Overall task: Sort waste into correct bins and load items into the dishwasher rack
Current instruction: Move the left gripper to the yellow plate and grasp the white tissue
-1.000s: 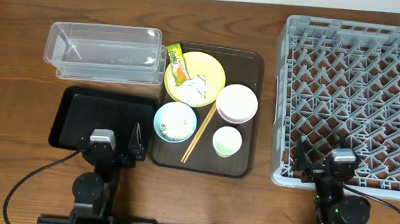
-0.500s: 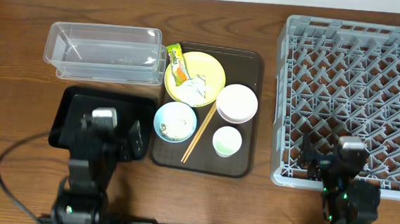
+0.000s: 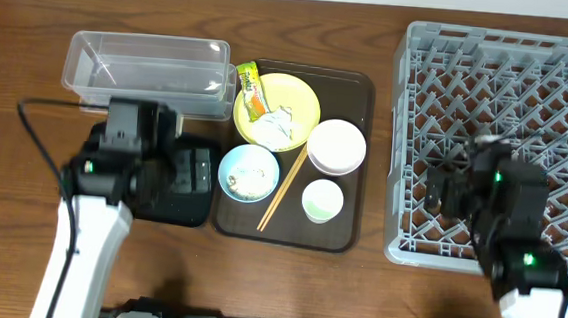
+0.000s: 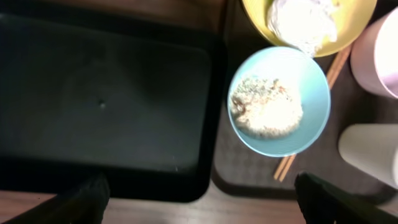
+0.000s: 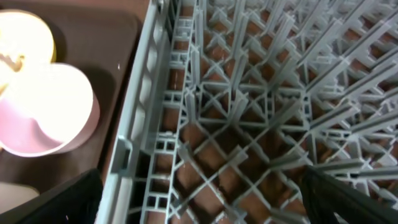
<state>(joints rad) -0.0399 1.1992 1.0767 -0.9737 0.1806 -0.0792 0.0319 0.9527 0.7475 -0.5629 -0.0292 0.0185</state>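
The light blue bowl [image 3: 250, 172] holds rice [image 4: 267, 109] on the dark brown tray [image 3: 359, 84]. With it are the yellow plate [image 3: 303, 95], the wrapper [image 3: 253, 92], the tissue [image 3: 276, 126], the white bowl [image 3: 337, 146], the white cup [image 3: 322, 201] and the chopsticks [image 3: 282, 189]. My left gripper [image 3: 188, 172] is open and empty above the black tray [image 4: 99, 99], left of the blue bowl [image 4: 280, 99]. My right gripper [image 3: 442, 195] is open and empty over the front left part of the grey rack [image 3: 509, 95]; its wrist view shows the rack lattice [image 5: 249, 93] and the white bowl [image 5: 43, 112].
The clear tub [image 3: 145, 69] stands behind the black tray [image 3: 160, 209], next to the brown tray's back left corner. The rack's left wall [image 5: 143, 106] rises between the brown tray and my right gripper [image 5: 205, 205]. Cables trail from both arms.
Both grippers have turned to point more steeply down, staying where they were: the left over the black tray, the right over the rack. The objects have not moved.
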